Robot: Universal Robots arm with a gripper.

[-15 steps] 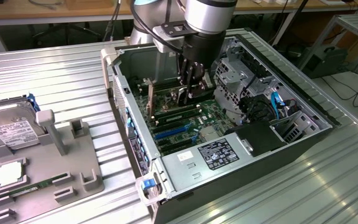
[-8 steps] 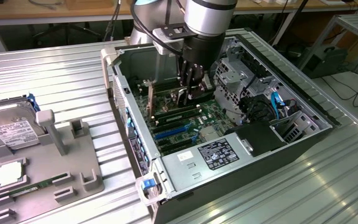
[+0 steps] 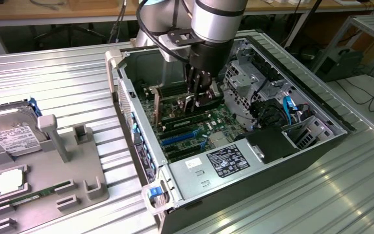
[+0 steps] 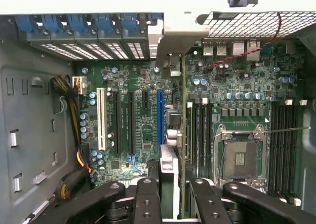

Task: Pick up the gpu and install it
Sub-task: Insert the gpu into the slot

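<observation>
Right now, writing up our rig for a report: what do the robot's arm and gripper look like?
The arm is a silver-grey tube with a black wrist section; a black cable runs alongside. The gripper is black, its fingers jointed links with round pivot pins.

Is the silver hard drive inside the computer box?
No, the hard drive sits on the grey tray outside the computer case, toward the exterior view's left.

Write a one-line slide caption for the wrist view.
Gripper holding the gpu edge-on over the motherboard inside the open computer case.
</observation>
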